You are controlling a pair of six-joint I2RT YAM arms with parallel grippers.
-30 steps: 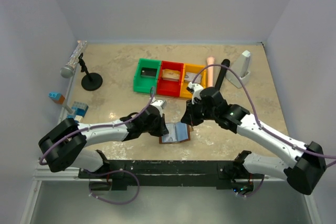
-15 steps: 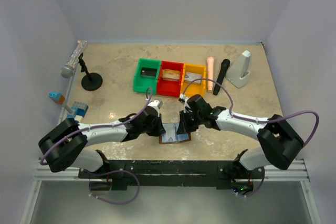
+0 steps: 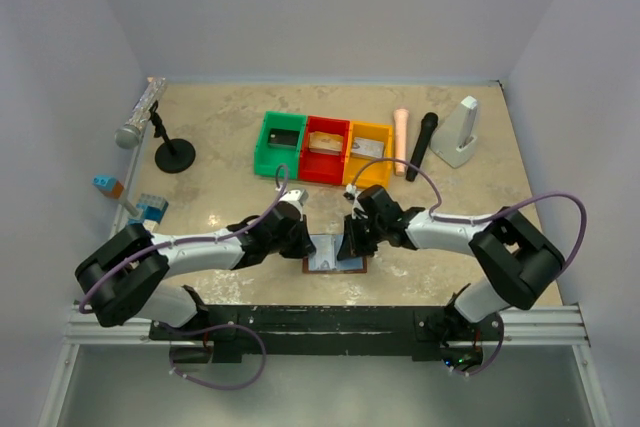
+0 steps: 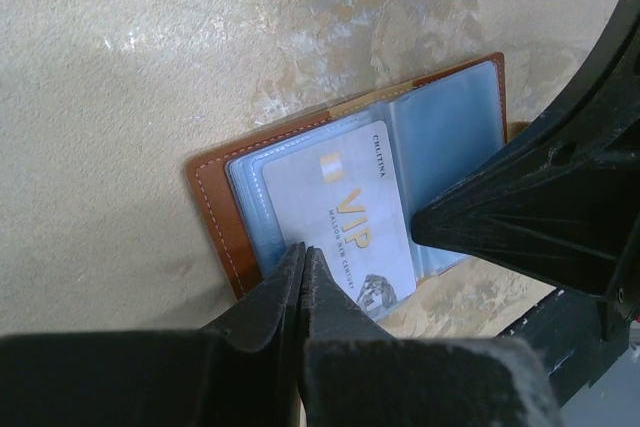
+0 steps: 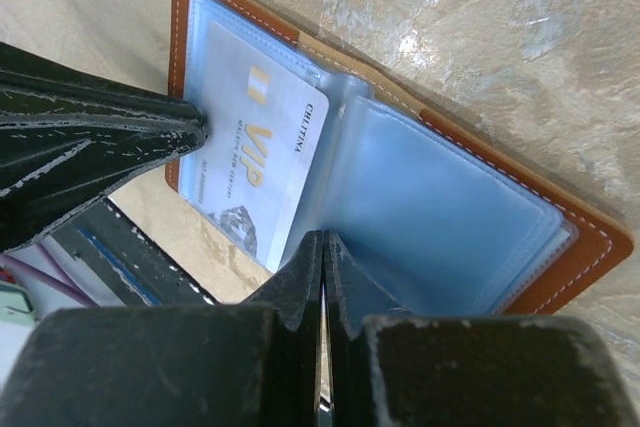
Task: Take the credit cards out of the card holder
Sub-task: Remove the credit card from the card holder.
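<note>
While both of my tools are pinched shut on nothing, the left tool (image 4: 303,257) presses its tip onto the silvery VIP credit card (image 4: 345,212) near its outer long edge. The right tool (image 5: 322,242) bears down by the fold, just beside that card. The card sits in a clear sleeve on the left page of the open card holder (image 4: 212,217), flat on the desk (image 4: 150,67), long axis parallel to the fold. My left arm is nearer, I judge.

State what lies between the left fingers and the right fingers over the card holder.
A pale VIP card, on the open brown card holder's clear sleeves, lies between the left fingers and the right fingers; both wrist views show it.
</note>
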